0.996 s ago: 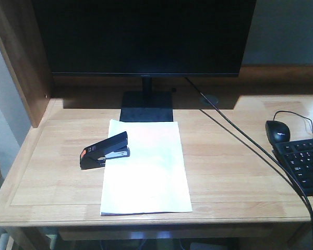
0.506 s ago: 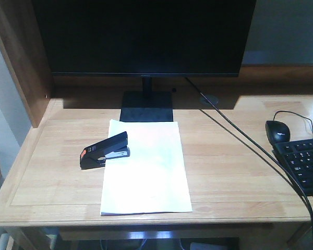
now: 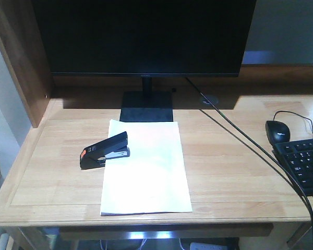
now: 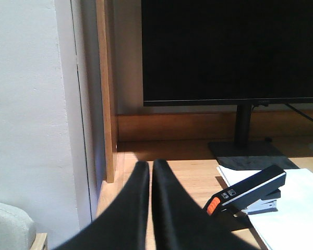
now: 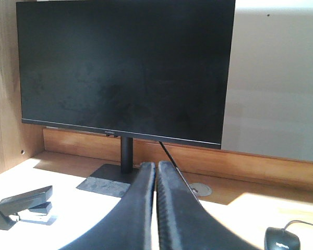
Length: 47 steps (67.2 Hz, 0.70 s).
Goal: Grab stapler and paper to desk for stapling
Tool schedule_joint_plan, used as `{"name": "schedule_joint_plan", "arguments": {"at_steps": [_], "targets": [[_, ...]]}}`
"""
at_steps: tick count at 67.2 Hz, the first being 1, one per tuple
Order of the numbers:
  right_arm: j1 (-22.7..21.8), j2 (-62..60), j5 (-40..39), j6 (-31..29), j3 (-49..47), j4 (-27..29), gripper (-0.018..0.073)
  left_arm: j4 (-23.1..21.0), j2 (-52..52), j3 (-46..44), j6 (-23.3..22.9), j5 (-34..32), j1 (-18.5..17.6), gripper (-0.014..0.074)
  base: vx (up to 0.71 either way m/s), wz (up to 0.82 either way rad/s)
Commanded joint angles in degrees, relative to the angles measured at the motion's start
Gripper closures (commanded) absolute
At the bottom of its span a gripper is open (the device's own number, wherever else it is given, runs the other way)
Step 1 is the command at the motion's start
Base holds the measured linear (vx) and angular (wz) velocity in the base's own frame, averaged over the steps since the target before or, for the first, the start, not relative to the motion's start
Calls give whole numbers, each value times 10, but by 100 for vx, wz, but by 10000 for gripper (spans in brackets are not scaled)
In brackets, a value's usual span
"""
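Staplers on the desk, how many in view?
1. The stapler sits on the desk, its front end resting on the left edge of the paper, orange end toward the left. None other visible.

The left arm's black two-fingered tool (image 4: 150, 179) appears only in its own wrist view, rising from the bottom edge with its long tapered fingers (image 4: 129, 213) pressed almost together, a thin sliver of light between them, and nothing held. The right arm's matching black tool (image 5: 156, 179) is posed alike in the right wrist view: fingers (image 5: 180, 213) nearly touching, pointing forward and level, empty. Neither arm shows in the front-facing view.
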Motion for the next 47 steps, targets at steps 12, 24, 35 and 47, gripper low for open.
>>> {"name": "schedule_joint_plan", "arguments": {"at_steps": [12,24,35,47], "targets": [[-3,5,15,1,-16,-24,568,9,-9,8,-5,-44,-1,603,0,0],[-3,5,15,1,-16,-24,568,9,-8,8,-5,-44,-1,603,0,0],[-3,5,15,1,-16,-24,568,9,-8,8,-5,-44,-1,603,0,0],[-3,5,15,1,-16,-24,568,9,-8,8,-5,-44,-1,603,0,0]]}}
